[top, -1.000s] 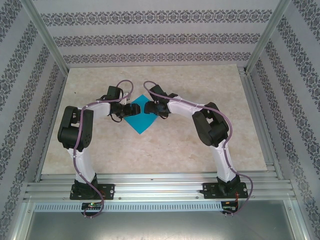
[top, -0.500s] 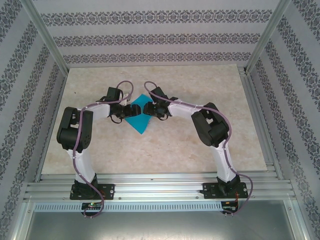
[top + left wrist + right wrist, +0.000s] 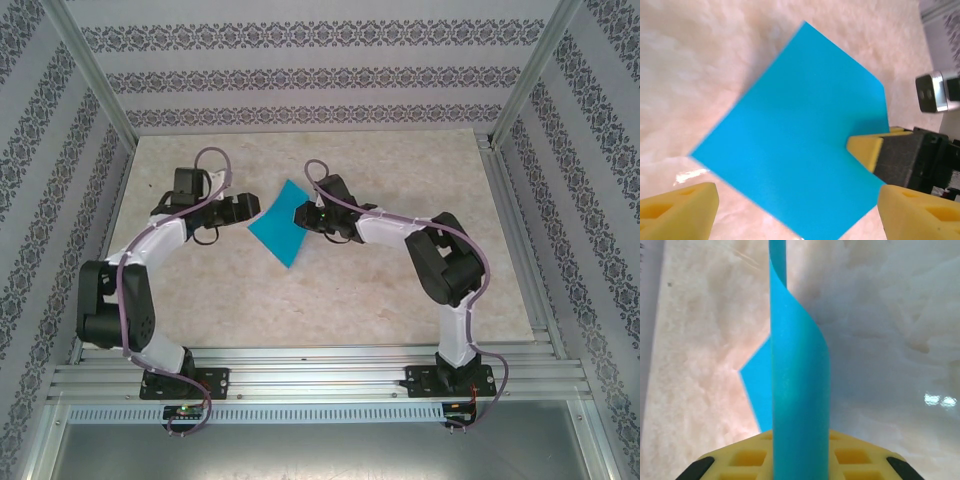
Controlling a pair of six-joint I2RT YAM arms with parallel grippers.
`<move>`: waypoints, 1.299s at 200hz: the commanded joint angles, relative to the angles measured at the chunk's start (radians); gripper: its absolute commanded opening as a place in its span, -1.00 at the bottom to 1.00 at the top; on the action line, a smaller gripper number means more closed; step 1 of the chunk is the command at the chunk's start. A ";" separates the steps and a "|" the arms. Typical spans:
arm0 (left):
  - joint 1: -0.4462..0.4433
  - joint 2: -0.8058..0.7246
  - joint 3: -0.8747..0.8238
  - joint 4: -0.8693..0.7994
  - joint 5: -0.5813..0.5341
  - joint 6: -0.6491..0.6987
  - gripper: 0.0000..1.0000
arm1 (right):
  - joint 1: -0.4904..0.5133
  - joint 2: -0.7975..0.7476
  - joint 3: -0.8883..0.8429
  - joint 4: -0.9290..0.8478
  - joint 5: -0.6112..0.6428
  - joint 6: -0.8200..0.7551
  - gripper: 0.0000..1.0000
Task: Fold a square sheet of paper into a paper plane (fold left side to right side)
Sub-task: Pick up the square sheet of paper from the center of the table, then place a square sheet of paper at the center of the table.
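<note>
The square sheet of paper (image 3: 278,228) is teal-blue and lies as a diamond on the marbled table. My right gripper (image 3: 303,214) is shut on its right corner. In the right wrist view the paper (image 3: 800,385) curls up off the table from the right gripper (image 3: 801,450), between its two yellow finger pads (image 3: 747,457). My left gripper (image 3: 252,208) stands open just left of the sheet, apart from it. In the left wrist view the paper (image 3: 790,135) lies ahead of the left gripper (image 3: 800,220), and the right gripper's yellow fingertip (image 3: 866,149) presses the sheet's right edge.
The marbled table top (image 3: 300,300) is bordered by aluminium frame rails (image 3: 310,375) at the near edge and patterned walls (image 3: 300,80) on three sides. Both arm bases sit on the near rail.
The left arm has swung back to the left, off the paper, with its jaws wider. The right gripper has shut on the paper's right corner and lifted that side.
</note>
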 commanded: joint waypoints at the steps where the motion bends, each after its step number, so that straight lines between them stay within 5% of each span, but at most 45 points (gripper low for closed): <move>1: 0.053 -0.082 -0.043 0.027 0.083 0.004 0.71 | -0.035 -0.125 -0.076 0.153 -0.090 -0.036 -0.58; 86: 0.056 -0.142 -0.048 0.395 0.438 -0.089 0.78 | -0.213 -0.555 -0.219 0.033 -0.480 -0.215 -0.59; 124: -0.011 -0.119 0.054 0.409 0.593 0.026 0.85 | -0.248 -0.685 -0.174 -0.089 -0.658 -0.308 -0.59; 152: -0.094 -0.083 0.221 0.135 0.692 0.290 0.88 | -0.248 -0.742 -0.117 -0.221 -0.719 -0.396 -0.60; 185: -0.146 0.029 0.506 -0.442 0.831 0.769 0.98 | -0.237 -0.780 -0.056 -0.372 -0.739 -0.500 -0.61; 204: -0.149 0.083 0.582 -0.516 0.814 0.809 0.92 | -0.236 -0.793 -0.043 -0.413 -0.733 -0.528 -0.62; 224: -0.169 0.066 0.525 -0.330 0.675 0.652 0.92 | -0.236 -0.793 -0.039 -0.442 -0.718 -0.547 -0.61; 260: -0.182 0.038 0.461 -0.216 0.654 0.569 0.95 | -0.232 -0.781 -0.028 -0.446 -0.725 -0.552 -0.62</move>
